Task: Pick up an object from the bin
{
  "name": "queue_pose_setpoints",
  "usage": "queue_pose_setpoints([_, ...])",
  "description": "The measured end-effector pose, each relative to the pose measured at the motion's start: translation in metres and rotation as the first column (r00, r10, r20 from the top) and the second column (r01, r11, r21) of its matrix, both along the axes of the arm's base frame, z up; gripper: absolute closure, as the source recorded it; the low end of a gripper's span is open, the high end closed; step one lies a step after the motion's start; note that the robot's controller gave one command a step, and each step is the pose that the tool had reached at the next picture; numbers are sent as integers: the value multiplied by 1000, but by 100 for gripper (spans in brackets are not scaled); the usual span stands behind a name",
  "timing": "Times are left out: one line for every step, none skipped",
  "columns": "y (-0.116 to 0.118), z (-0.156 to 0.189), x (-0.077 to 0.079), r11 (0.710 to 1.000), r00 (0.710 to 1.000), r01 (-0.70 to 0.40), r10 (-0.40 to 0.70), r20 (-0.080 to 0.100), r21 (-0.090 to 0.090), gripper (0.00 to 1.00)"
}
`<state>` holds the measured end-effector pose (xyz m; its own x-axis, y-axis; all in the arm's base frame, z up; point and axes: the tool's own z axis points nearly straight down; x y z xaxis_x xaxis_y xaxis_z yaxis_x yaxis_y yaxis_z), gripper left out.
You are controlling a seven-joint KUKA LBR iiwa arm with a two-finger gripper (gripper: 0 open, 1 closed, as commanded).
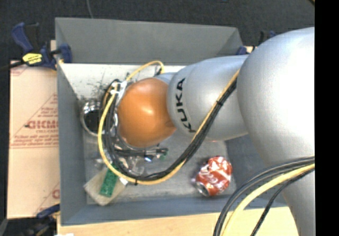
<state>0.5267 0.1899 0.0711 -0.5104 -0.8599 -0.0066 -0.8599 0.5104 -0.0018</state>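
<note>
My gripper [135,157] shows as a dark body under the arm's orange cover, low in the left half of the bin. Just below and left of it lies a flat beige packet with a green label [108,184], close to the bin's front left corner. A shiny round metal cup [91,116] rests against the left wall, up and left of the gripper. A crushed red and white can [213,176] lies at the front right, well apart from the gripper.
The thick silver arm reaches in from the right and covers the middle and right of the bin. Yellow and black cables loop around the orange cover. Grey floor shows between the packet and the can.
</note>
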Motion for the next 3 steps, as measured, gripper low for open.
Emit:
queue_pose_setpoints([7,3,-20,998,998,59,-59,7,11,100])
queue_pose_setpoints([7,3,-20,998,998,60,-60,7,11,100])
queue_pose_setpoints([6,14,-21,998,998,61,-61,6,10,100])
